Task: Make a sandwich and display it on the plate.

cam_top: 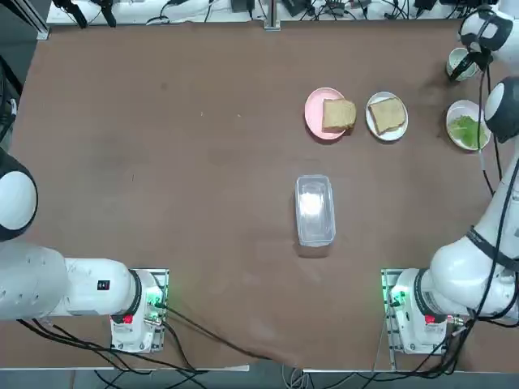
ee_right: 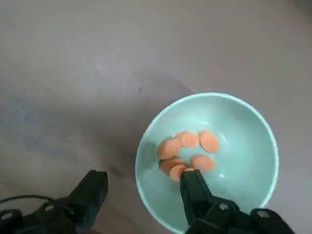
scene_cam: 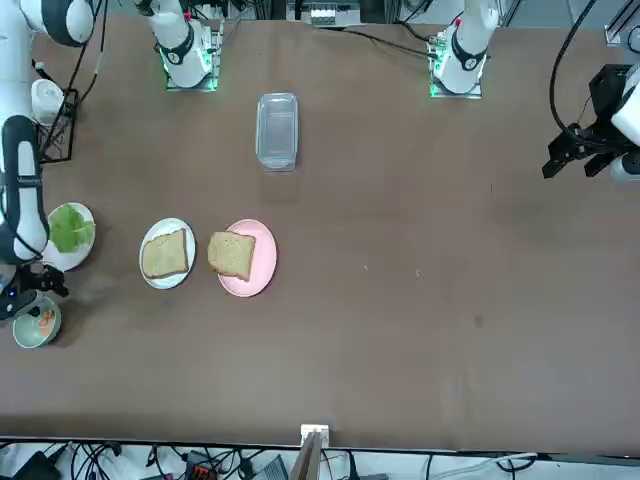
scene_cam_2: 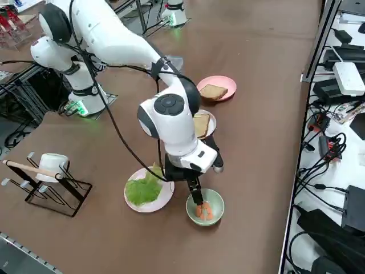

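No stacked sandwich shows. One toasted bread slice lies on the small white plate, another slice on the pink plate beside it. Green lettuce sits on a separate white plate at the table's right edge. My right gripper hangs open over a pale green bowl of several orange round slices. One of its fingers reaches inside the bowl against the slices; the other stands outside the rim. The side view shows the same gripper at the bowl.
A clear plastic lidded container lies mid-table. A black wire rack holding a white cup stands near the right edge, beyond the lettuce plate. Cables and equipment line the table's far side.
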Motion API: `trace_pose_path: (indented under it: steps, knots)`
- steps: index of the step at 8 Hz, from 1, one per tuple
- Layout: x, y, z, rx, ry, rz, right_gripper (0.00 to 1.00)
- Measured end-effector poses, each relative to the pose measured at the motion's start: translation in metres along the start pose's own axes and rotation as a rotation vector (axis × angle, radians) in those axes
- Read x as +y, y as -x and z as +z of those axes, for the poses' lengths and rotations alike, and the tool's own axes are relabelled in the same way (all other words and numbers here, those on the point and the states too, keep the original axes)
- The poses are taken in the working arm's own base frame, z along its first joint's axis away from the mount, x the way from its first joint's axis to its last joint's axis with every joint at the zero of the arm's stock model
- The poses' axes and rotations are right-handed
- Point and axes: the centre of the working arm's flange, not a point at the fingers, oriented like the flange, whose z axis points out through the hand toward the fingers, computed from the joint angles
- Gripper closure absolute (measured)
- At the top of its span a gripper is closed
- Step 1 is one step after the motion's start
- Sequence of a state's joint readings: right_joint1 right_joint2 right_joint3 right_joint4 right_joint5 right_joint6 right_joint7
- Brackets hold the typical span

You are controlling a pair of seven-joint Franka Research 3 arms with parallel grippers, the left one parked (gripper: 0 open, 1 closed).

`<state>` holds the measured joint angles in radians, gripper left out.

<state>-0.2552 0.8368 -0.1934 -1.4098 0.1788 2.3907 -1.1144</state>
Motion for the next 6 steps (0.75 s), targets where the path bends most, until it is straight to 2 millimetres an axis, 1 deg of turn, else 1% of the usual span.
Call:
trace_pose_path:
  steps: [1,3,4,5,6]
  knots:
    - [-0.001,0.001,0.008,-0.004,0.001,-0.003,0.13]
    - [0.0,0.0,0.009,-0.004,0.005,-0.005,0.54]
    - [0.001,-0.002,0.007,-0.001,0.008,-0.006,0.77]
    - [0.003,-0.005,0.002,0.008,0.022,-0.011,0.94]
    - [0.004,-0.008,-0.002,0.008,0.027,-0.017,0.95]
